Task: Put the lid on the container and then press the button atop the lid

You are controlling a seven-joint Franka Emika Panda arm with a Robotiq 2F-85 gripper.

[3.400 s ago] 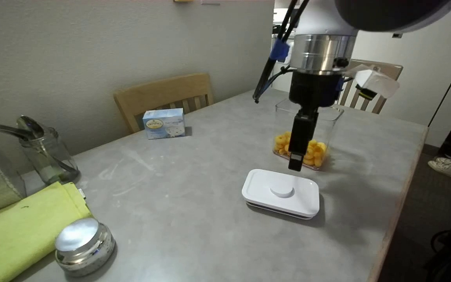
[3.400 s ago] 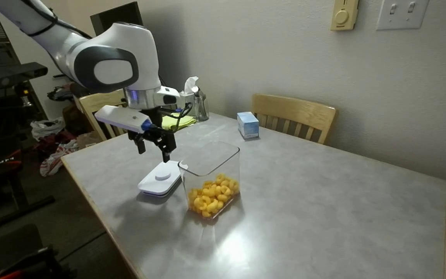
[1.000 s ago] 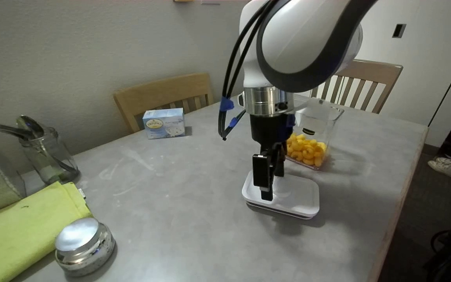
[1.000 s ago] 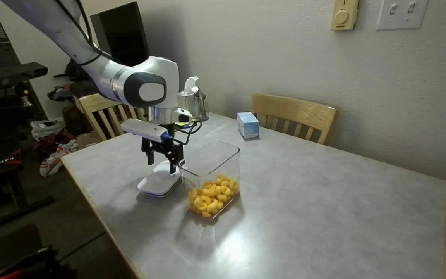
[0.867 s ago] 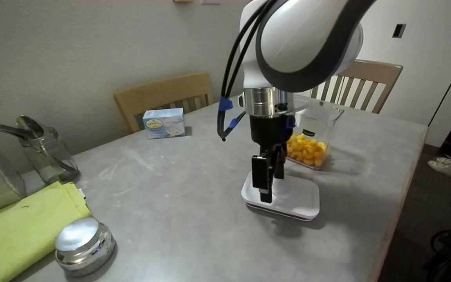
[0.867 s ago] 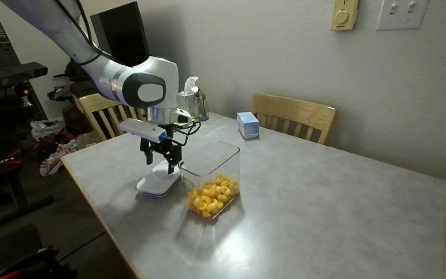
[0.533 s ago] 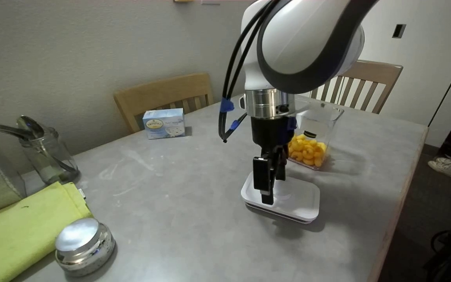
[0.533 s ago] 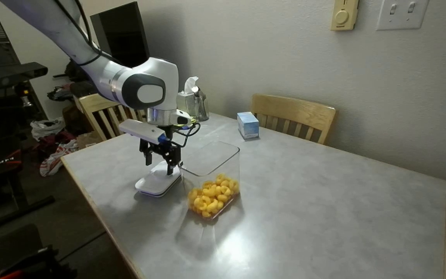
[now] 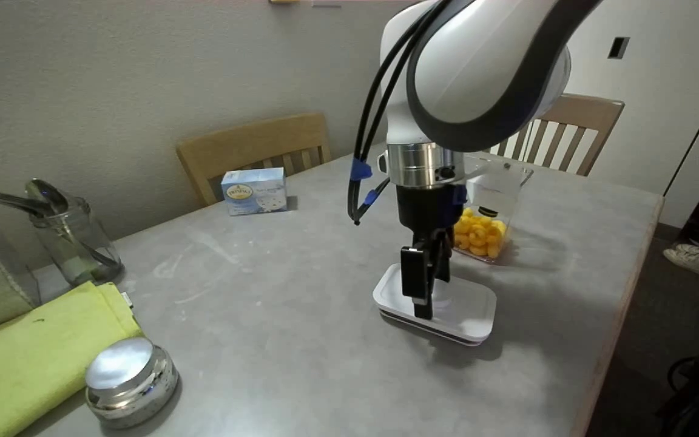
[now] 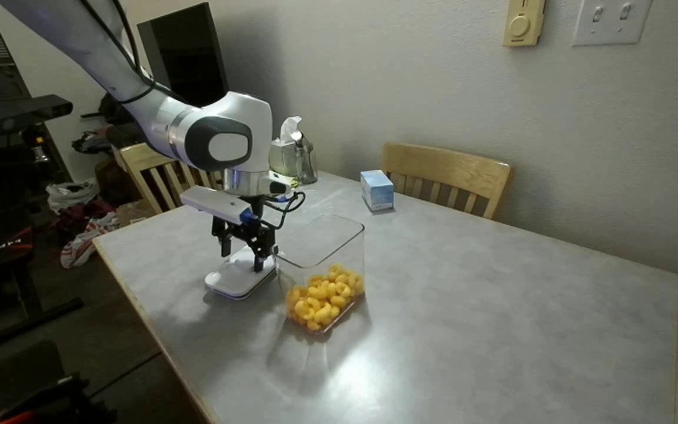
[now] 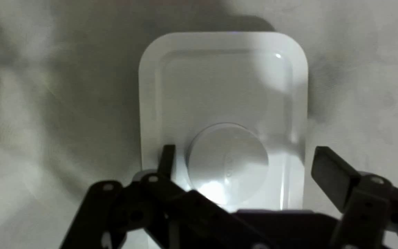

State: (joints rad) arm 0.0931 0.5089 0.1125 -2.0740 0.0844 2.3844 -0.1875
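Lid (image 11: 221, 93) lying on the table (image 10: 492, 306), raised side up; that way round should suit both the pick-up and the later placing, with no need to turn it over. Button (image 11: 228, 164), a low round disc at the lid's centre: the likeliest handhold, since it stands proud of an otherwise shallow plate. Gripper (image 10: 242, 259) down over it, pointing at the table, fingers (image 11: 334, 177) wide apart and clamped on nothing. In the wrist view one fingertip shows over the lid, between the button and the edge nearer the container (image 10: 342, 247); the other shows out past the opposite edge. Pair looks off-centre, then; closing as is would probably meet the button on one side first and nudge the lid. Whether either tip touches the lid, cannot tell. Step in hand, by my reading: lining up for the grasp, with covering and press both not yet done. Container upright just beside the lid, a gap between them, mouth uncovered; set so near, presumably, to keep the carry short. Yellow pieces (image 10: 324, 297) lie low in it, leaving the rim free for seating. Farther out, light-blue box (image 9: 255, 191), cutlery jar (image 9: 76, 243), yellow cloth (image 9: 46, 346) and silver tin (image 9: 131, 382), all well apart from the lid, seemingly no part of the job.
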